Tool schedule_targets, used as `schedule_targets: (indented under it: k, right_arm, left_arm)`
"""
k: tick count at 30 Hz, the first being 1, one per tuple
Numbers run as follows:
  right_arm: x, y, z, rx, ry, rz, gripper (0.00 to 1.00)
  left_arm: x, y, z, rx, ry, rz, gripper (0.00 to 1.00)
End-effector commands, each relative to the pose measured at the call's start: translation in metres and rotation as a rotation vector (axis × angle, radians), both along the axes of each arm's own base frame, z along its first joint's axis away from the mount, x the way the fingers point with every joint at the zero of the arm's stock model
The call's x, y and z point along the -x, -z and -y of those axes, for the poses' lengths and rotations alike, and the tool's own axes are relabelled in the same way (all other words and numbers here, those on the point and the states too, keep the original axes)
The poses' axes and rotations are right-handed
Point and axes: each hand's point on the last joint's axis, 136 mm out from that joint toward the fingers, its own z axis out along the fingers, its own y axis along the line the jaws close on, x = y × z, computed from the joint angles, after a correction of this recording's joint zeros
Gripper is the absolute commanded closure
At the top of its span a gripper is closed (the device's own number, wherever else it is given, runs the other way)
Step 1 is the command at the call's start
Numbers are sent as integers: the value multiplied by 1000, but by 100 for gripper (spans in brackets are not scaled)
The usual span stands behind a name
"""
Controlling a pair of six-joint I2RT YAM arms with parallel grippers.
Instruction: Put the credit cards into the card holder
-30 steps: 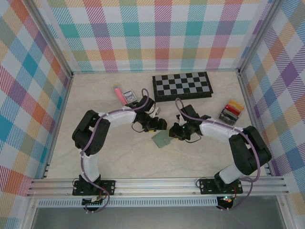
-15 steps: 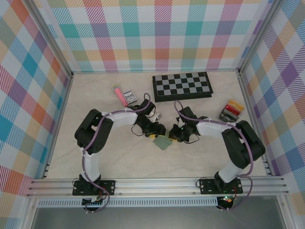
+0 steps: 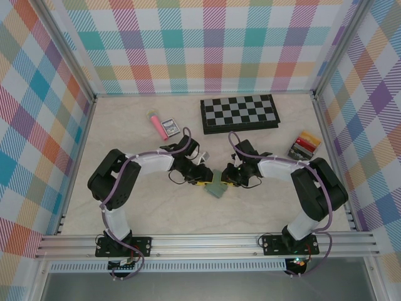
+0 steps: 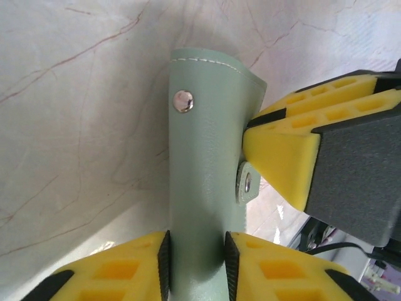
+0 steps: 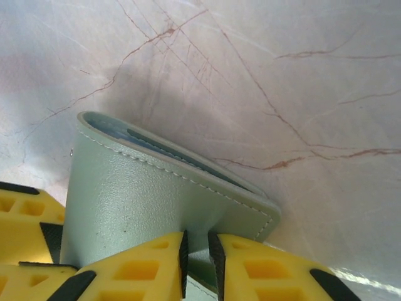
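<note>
**Left claw (image 3: 202, 179) and right claw (image 3: 229, 179) both clamped on the card holder (image 3: 217, 187)**

The left claw (image 4: 195, 266) has its yellow fingers (image 4: 119, 273) pressed in on the two sides of the sage-green card holder (image 4: 203, 169), which runs up from between them in the left wrist view. A round snap stud (image 4: 183, 100) sits near the holder's far stitched edge. The closing tab (image 4: 247, 183) sticks out on its right side. One yellow finger of the right claw (image 4: 294, 157) presses on that right side, just beside the tab.

The right claw (image 5: 195, 257) is pinched almost shut on a thin green edge of the card holder (image 5: 144, 200). The body of the holder fans out up and to the left of the fingers (image 5: 269, 276). It gapes slightly along its far edge, and a bluish lining shows inside. A finger of the left claw (image 5: 22, 219) touches the holder at lower left.

From above, the two claws face each other at mid-counter with the holder held between them. Whether it touches the counter (image 3: 156, 207) cannot be told.

The credit cards (image 3: 305, 144), red and yellow among them, stand in a cluster well apart, close to the right wall. The chessboard (image 3: 240, 113) lies along the back. A pink tube (image 3: 155, 124) and a small dark packet (image 3: 169, 126) lie to its left.
</note>
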Motion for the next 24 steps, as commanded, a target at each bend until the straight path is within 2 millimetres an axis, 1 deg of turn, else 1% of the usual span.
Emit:
schedule_targets:
  k: [1, 4, 10, 14, 18, 21, 23, 24]
  right_arm:
    - [3, 10, 13, 96, -2, -17, 76]
    - [-1, -2, 14, 105, -9, 14, 72]
    - [0, -20, 5, 116, -33, 48, 62]
    - [2, -23, -1, 113, -23, 58, 56]
    - [2, -27, -4, 101, -3, 64, 55]
    - [5, -30, -10, 78, -11, 70, 51]
    - [7, -27, -14, 90, -38, 57, 50]
    - [9, -23, -12, 131, -44, 50, 50]
  left_arm:
    - [0, -24, 11, 85, -14, 32, 76]
    - [-3, -28, 12, 106, -43, 42, 83]
    - [-7, -31, 11, 110, -81, 57, 90]
    - [-7, -30, 11, 109, -96, 66, 91]
    - [-6, -24, 8, 87, -112, 68, 91]
    - [-6, -24, 8, 92, -125, 74, 91]
    - [-7, -25, 7, 97, -139, 84, 91]
    - [-7, -25, 8, 99, -140, 87, 91]
